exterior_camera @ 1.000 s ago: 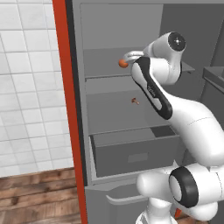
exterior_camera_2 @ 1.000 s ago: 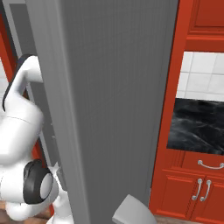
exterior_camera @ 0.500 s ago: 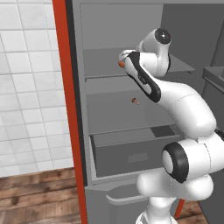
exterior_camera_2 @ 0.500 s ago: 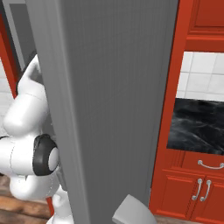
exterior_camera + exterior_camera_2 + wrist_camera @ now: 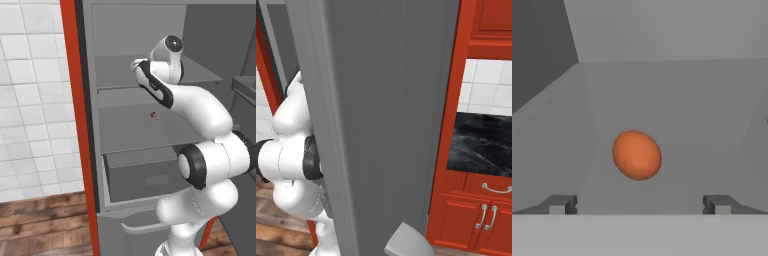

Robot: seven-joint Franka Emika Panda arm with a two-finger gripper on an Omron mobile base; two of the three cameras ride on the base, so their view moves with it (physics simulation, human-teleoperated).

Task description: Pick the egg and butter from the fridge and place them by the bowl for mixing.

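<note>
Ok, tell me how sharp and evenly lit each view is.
Hand view: flat, soft light; the small orange-brown rounded egg has slightly blurred edges, no glare. Left base view: crisp, even light, faint shading inside the tall grey fridge. Right base view: sharp, though the fridge's grey side blocks most of it.

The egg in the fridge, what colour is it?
Plain orange-brown egg, clearest in the hand view.

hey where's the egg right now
In the hand view the egg lies on a grey shelf inside the fridge, straight ahead of the open gripper and a little left of centre between its fingertips, not yet touched.
</note>
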